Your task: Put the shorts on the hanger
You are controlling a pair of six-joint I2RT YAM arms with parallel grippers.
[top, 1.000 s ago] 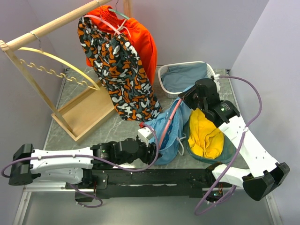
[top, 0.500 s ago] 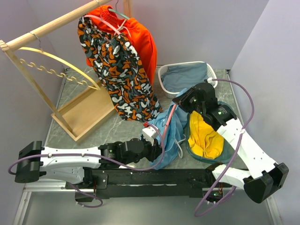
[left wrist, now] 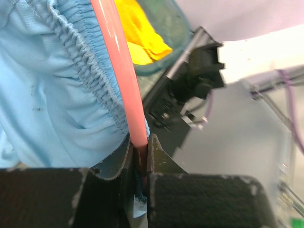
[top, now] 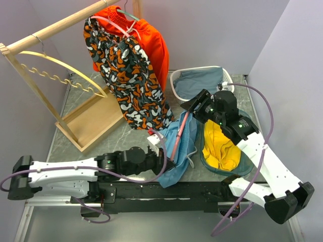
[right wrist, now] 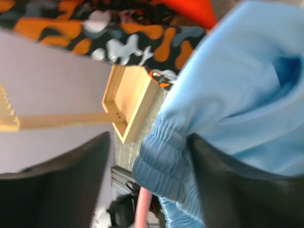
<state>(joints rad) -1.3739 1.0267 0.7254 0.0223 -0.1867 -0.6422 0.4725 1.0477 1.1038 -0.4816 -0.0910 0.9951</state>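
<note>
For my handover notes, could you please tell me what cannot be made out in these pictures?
- Top view: hanger hook and lower bar, covered by the shorts.
- Left wrist: hanger's upper part cut off by the top edge; its clamped end is hidden inside the left gripper.
- Right wrist: right gripper fingers are blurred, so contact with the shorts is unclear.

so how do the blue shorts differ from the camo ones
The shorts are plain sky blue; the camouflage shorts are patterned orange, black and white. The shorts hang on the hanger held by the left gripper; the camouflage shorts hang from the wooden rail. Each has a pink hanger: the hanger holding the shorts, another hanger holding the camouflage pair.
</note>
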